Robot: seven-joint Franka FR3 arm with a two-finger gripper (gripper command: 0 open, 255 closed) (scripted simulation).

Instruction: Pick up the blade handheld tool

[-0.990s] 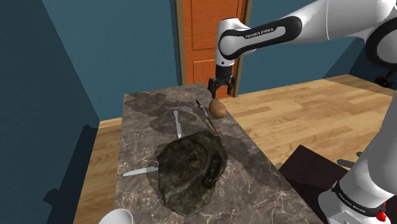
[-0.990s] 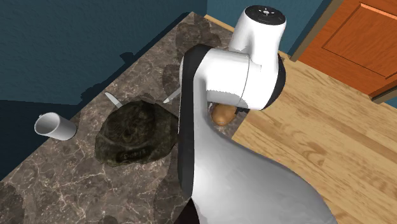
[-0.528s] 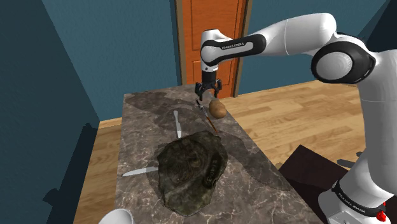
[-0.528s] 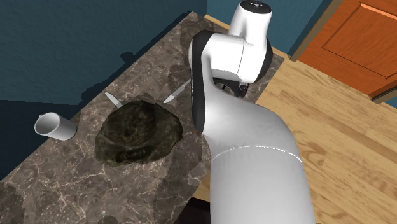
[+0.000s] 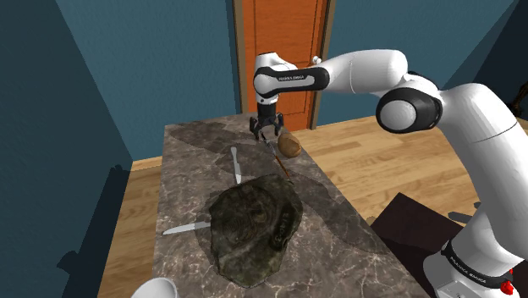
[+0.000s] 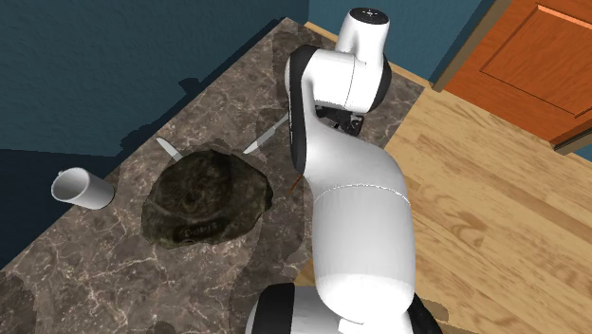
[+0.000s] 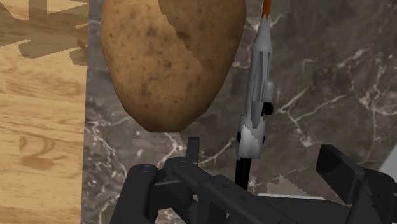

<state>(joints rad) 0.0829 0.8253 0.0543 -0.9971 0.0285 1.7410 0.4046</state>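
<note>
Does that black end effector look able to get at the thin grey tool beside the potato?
Probably yes. The end effector hangs open above the tool, whose near end lies in line between its fingers. The potato sits close beside the tool, not on it, so room on that side is tight.

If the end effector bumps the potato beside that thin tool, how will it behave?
The potato looks rounded, so it would probably wobble or roll rather than slide. It lies near the table edge, so a nudge might send it off.

White arm (image 5: pixel 365 68), dark joints, black end effector (image 5: pixel 266 135)
</note>
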